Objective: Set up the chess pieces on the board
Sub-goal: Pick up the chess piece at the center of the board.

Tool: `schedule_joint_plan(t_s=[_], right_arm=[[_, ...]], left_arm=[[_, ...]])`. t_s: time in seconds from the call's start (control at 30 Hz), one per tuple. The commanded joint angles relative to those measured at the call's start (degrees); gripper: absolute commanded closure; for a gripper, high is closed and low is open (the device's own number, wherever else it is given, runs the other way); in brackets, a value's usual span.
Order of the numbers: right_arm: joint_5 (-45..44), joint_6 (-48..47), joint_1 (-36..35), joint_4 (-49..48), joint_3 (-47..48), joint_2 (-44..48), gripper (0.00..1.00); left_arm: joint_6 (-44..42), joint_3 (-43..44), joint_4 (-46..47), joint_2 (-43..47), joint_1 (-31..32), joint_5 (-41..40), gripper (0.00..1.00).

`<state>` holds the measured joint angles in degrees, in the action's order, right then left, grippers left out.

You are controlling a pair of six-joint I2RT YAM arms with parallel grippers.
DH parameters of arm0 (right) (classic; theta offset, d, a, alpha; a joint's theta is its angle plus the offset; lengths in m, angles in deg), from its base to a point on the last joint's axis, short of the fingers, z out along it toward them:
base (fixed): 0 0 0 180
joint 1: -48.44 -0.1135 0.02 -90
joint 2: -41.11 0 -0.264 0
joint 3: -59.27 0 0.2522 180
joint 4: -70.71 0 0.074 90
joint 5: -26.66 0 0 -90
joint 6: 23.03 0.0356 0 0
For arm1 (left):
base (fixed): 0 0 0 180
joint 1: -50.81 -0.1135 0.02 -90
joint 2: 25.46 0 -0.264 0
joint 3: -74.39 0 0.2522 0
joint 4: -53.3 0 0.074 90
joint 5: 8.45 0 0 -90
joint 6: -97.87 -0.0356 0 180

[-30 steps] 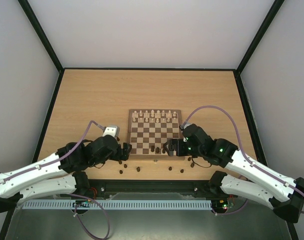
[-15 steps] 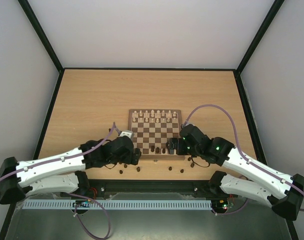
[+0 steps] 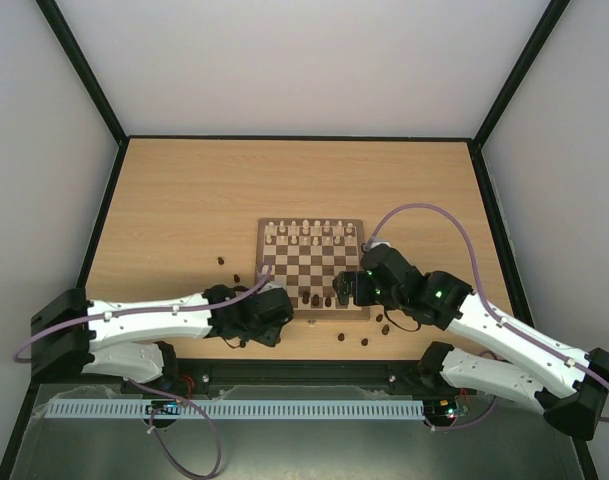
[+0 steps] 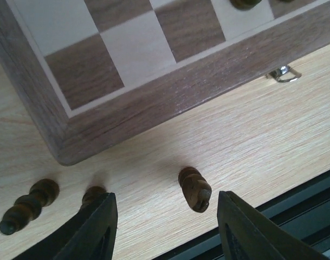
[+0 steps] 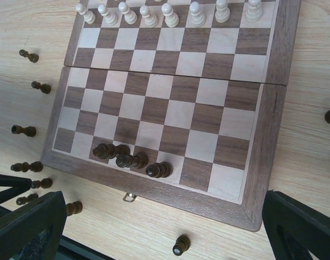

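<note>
The board [image 3: 312, 266] lies mid-table with pale chess pieces [image 3: 309, 232] on its two far rows and three dark ones [image 3: 316, 298] on its near row. My left gripper [image 3: 274, 326] is low over the table just off the board's near left corner. In the left wrist view its jaws [image 4: 167, 195] stand apart on either side of an upright dark piece [image 4: 195, 189], touching neither side. My right gripper [image 3: 344, 290] hovers wide open over the board's near right part. Nothing is between its fingers [image 5: 29, 225], and the three dark pieces [image 5: 127, 160] are below it.
Loose dark pieces lie on the table left of the board [image 3: 229, 270] and in front of it [image 3: 352, 340]. Two more [image 4: 29, 206] sit by my left finger. The board's metal clasp [image 4: 284, 74] juts from its near rim. The table's black front edge [image 4: 300, 203] is close.
My left arm has swung right, from left of the board to its near left corner. Dark pieces it covered beside the board now show. The right gripper has crept slightly further over the board.
</note>
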<state>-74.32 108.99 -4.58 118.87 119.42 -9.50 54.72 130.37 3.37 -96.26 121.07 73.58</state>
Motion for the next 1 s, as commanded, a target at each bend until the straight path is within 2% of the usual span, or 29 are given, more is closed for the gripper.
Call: schedule_joint_plan(t_s=[0.0,0.17,0.57,0.77,0.97], right_arm=[[-1.3,-2.4,-0.3,1.3,1.0,0.3,0.00],[-0.8,-2.8,-0.3,1.1,0.6,1.5,0.00],[0.4,-3.6,-0.3,0.4,0.3,2.5,0.00],[0.8,-3.9,-0.3,0.0,0.0,2.7,0.00],[1.0,-4.2,-0.3,-0.3,-0.1,2.6,0.00]], left_arm=[[-0.1,2.6,-0.4,-3.4,1.1,1.6,0.49],[-0.3,4.5,-0.6,-6.2,1.6,2.2,0.57],[1.8,5.0,-1.2,-8.8,2.7,3.3,0.62],[2.2,4.8,-1.3,-10.1,2.9,3.6,0.68],[2.2,4.6,-0.8,-11.6,2.9,4.0,0.69]])
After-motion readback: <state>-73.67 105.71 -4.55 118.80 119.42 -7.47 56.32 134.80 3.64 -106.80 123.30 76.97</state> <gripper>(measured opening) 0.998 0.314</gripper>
